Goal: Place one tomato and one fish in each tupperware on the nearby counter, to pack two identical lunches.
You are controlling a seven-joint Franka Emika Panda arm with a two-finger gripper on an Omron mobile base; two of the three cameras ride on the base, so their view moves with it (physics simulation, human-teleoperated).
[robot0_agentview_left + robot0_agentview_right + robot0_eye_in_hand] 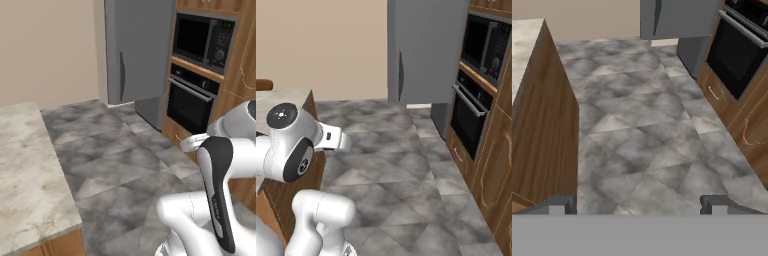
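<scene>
In the hand view your end effector (pixel 637 204) stands spread wide, its two finger tips (pixel 559 204) far apart at the bottom, with nothing between them and nothing touched; it looks down over the grey tiled floor (pixel 642 125). The table (pixel 27 170), a stone-topped island, lies at the left of the left base view, its marbled top bare in the part you can see and its near end cut off by the picture's edge. In the right base view your arm (pixel 291 142) hides most of that table, leaving a strip of its top and its wooden side. In the hand view you see its brown wooden end panel at the left, with a sliver of the top above. Across the floor stands a grey fridge (pixel 140 50), its upper door open, and beside it a wooden cabinet carrying a microwave (pixel 204 40) above an oven (pixel 192 102), both closed; what they hold cannot be seen. A brown object at the left edge of the right base view, behind the table, is cut off and cannot be identified.
</scene>
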